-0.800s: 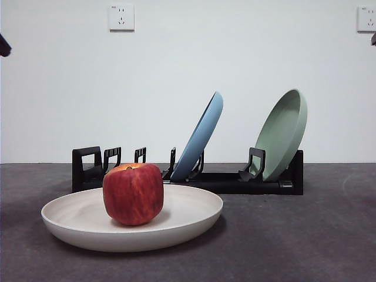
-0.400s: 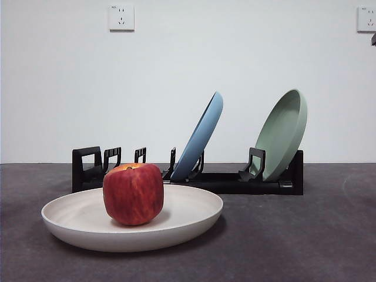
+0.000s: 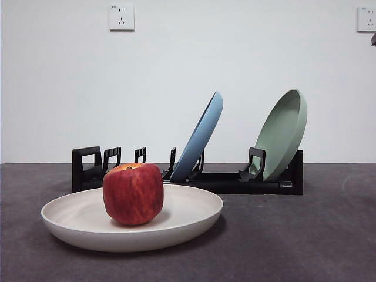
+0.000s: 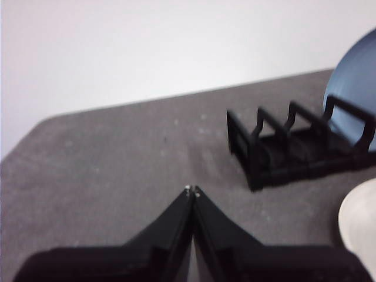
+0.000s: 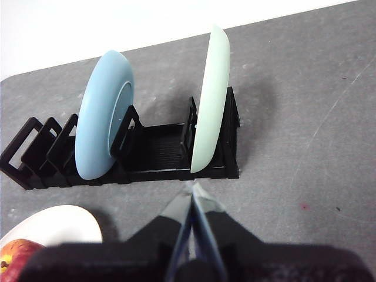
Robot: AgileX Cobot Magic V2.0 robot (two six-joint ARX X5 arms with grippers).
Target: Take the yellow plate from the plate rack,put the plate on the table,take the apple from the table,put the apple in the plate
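The yellow plate (image 3: pixel 194 214), cream and shallow, lies flat on the table (image 3: pixel 305 235) in the front view. The apple (image 3: pixel 133 194), dark red, stands upright in the plate, at about its middle. The black plate rack (image 3: pixel 235 181) stands behind them. The plate's rim (image 4: pixel 359 226) shows in the left wrist view; plate (image 5: pixel 59 220) and apple (image 5: pixel 13 254) show in the right wrist view. My left gripper (image 4: pixel 192 190) is shut and empty above bare table beside the rack's handle end (image 4: pixel 276 153). My right gripper (image 5: pixel 192 189) is shut and empty, high above the rack (image 5: pixel 158 155).
A blue plate (image 3: pixel 202 135) and a sage-green plate (image 3: pixel 285 132) lean in the rack's slots. A black tip of an arm shows at the front view's top right edge (image 3: pixel 373 39). A white wall with sockets rises behind the table.
The black arm tip at the front view's upper left edge has gone out of view. The plate, apple and rack have not moved.
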